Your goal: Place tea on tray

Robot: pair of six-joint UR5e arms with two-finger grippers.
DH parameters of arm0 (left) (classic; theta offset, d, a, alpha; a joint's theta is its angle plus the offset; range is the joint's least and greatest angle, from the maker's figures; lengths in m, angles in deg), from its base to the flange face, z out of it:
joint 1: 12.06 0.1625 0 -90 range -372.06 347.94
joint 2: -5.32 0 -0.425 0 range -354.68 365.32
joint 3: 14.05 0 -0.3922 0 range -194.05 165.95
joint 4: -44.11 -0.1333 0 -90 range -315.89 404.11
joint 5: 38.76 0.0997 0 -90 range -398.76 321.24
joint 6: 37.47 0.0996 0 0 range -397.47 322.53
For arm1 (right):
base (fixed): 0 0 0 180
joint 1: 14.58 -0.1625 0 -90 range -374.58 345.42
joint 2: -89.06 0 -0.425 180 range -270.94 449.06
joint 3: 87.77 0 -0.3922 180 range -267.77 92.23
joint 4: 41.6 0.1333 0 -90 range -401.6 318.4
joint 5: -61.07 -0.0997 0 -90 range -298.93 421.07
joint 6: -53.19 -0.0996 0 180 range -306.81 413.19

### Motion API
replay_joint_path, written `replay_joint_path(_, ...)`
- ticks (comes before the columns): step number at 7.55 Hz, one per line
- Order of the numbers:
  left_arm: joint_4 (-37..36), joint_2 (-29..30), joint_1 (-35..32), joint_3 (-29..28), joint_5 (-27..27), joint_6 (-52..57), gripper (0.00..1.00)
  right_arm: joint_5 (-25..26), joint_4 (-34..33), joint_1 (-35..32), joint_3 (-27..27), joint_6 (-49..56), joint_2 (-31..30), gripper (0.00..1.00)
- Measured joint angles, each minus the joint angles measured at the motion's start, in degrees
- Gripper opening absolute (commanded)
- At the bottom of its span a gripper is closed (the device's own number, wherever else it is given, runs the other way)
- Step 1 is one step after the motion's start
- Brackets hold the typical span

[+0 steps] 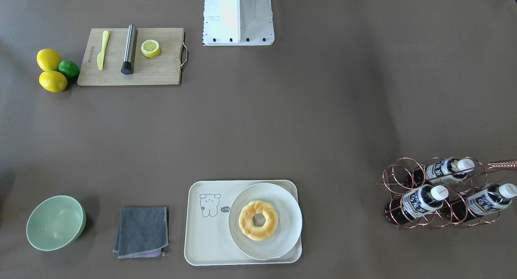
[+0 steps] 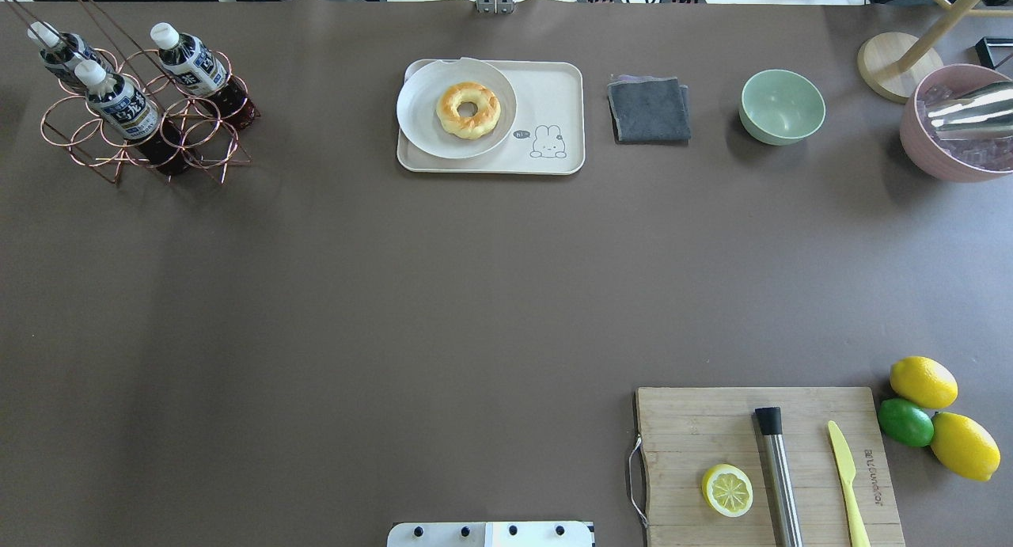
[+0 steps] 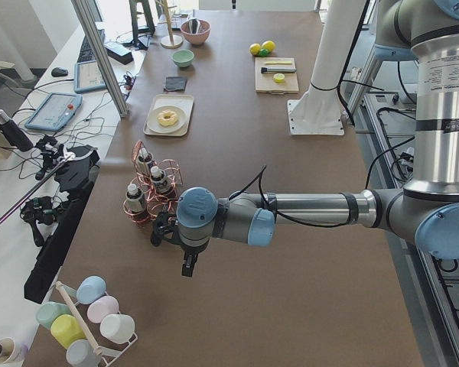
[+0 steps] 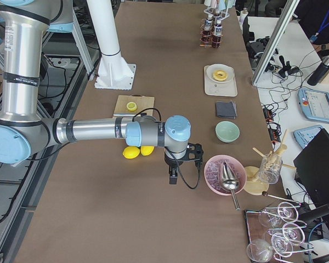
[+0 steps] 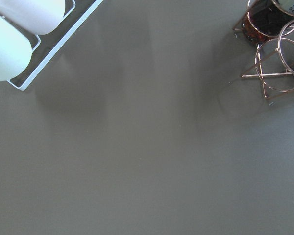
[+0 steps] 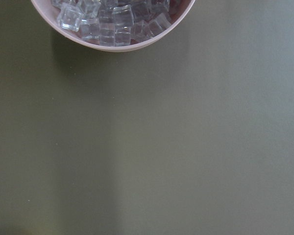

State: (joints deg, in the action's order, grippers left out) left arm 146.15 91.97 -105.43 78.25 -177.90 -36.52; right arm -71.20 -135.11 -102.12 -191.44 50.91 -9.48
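Note:
Three tea bottles (image 1: 420,201) (image 2: 119,104) with white caps and navy-and-white labels lie in a copper wire rack (image 1: 404,178) (image 2: 75,143). The cream tray (image 1: 210,238) (image 2: 554,88) with the cartoon holds a round plate (image 1: 282,194) with a doughnut (image 1: 258,220). The rack's corner shows in the left wrist view (image 5: 274,63). My left gripper (image 3: 186,266) hangs near the rack, seen only in the exterior left view; I cannot tell if it is open. My right gripper (image 4: 172,176) hangs beside a pink ice bowl (image 4: 223,174); I cannot tell its state.
A grey cloth (image 2: 649,108) and a green bowl (image 2: 782,106) sit beside the tray. A cutting board (image 2: 688,420) holds a half lemon, a steel muddler and a yellow knife; lemons and a lime (image 2: 906,422) lie next to it. A cup rack (image 3: 84,321) stands near my left arm.

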Motion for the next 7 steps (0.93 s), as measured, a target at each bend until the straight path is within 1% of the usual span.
replay_joint_path(1, 1.53, -0.04, 0.1, -0.04, 0.01, 0.07, 0.97, -0.31, 1.43, -0.01, 0.05, -0.04, -0.12, 1.0)
replay_joint_path(3, 2.59, -0.16, 0.11, -0.06, -0.02, 0.06, 0.97, -0.86, 6.33, -0.65, 0.23, -0.07, -1.37, 1.0)
replay_joint_path(5, 3.7, -0.92, -0.01, 0.51, -0.36, -0.06, 0.97, -1.91, 7.86, -1.19, -0.24, 0.13, -2.55, 1.0)
replay_joint_path(6, 6.94, -1.15, -0.04, 0.97, -1.9, -0.17, 0.97, -2.67, 8.25, -1.27, -1.14, 0.12, -2.25, 1.0)
replay_joint_path(7, 11.82, -1.14, -0.05, 0.81, -3.33, -0.59, 0.97, -2.92, 10.03, -1.33, -1.64, -0.27, -1.84, 1.0)
